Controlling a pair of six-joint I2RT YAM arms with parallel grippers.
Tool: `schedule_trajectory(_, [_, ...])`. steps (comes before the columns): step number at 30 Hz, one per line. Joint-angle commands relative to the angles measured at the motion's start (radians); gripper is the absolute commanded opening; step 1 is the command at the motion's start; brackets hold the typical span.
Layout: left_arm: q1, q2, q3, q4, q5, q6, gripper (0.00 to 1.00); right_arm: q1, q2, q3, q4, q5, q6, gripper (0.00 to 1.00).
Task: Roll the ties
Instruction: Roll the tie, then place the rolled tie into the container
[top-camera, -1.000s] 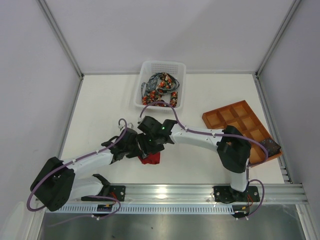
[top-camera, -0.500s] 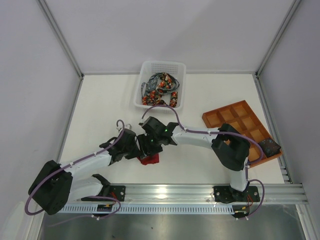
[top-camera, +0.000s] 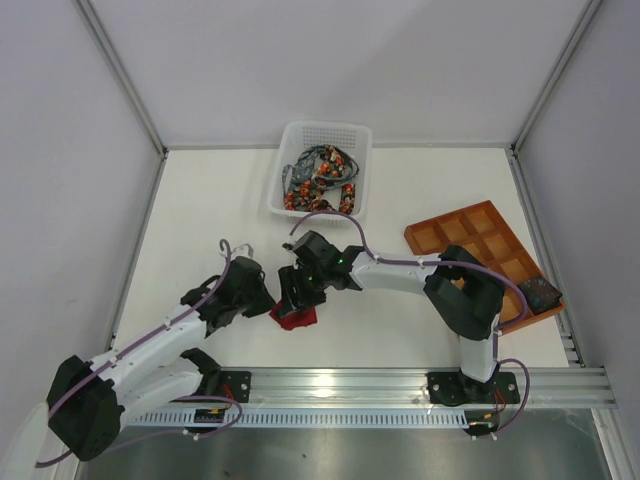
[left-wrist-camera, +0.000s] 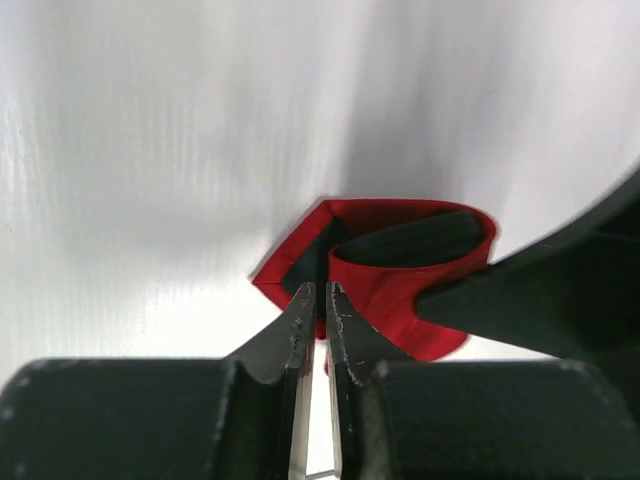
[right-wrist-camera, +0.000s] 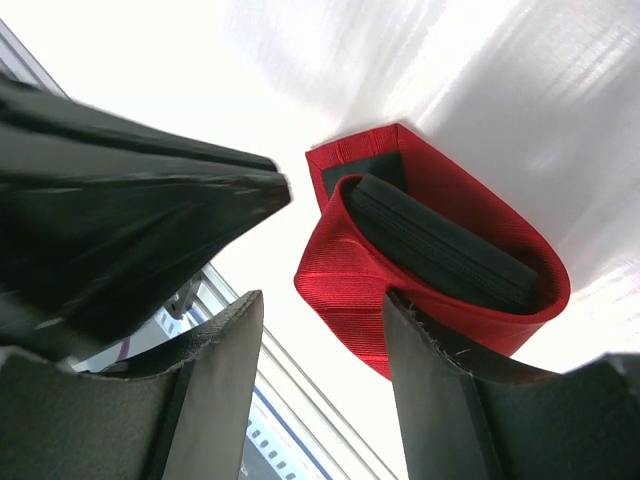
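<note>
1. White bench between grey walls: one red tie stands on edge near the front, wound into a loose roll.
2. By my reading you are finishing this first roll. Its pointed flap is not yet tucked, and a tangle of patterned ties waits in the basket. One dark lump sits in the tray, too small to name.
3. Your right end effector is released, jaws spread either side of the roll.
4. Your left end effector is nearly clenched at the roll's corner; you cannot tell whether it nips fabric.
5. Only the wrist views show the dark lining inside the coil; only the top view shows basket and tray.
</note>
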Motion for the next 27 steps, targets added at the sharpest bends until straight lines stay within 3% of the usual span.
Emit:
schedule_trajectory(1, [0.001,-0.054,0.051,-0.009,0.008,0.021,0.15,-0.011,-0.061,-0.024,0.041,-0.021,0.007,0.57])
schedule_trajectory(4, [0.001,-0.084,0.01,0.109,0.147,0.051,0.17,-0.014,-0.102,-0.031,0.038,-0.013,0.012,0.57])
schedule_trajectory(9, [-0.001,-0.037,-0.024,0.249,0.262,0.064,0.18,-0.039,-0.161,-0.036,-0.008,-0.016,0.01,0.6])
schedule_trajectory(16, [-0.001,0.044,-0.027,0.306,0.316,0.074,0.16,-0.078,-0.227,-0.08,-0.038,-0.013,0.004,0.62])
schedule_trajectory(19, [0.001,0.02,-0.044,0.292,0.319,0.078,0.15,-0.126,-0.271,-0.164,0.008,-0.045,0.007,0.71])
schedule_trajectory(27, [0.001,-0.054,-0.118,0.266,0.318,0.048,0.16,-0.198,-0.251,-0.258,0.09,-0.177,-0.023,0.76])
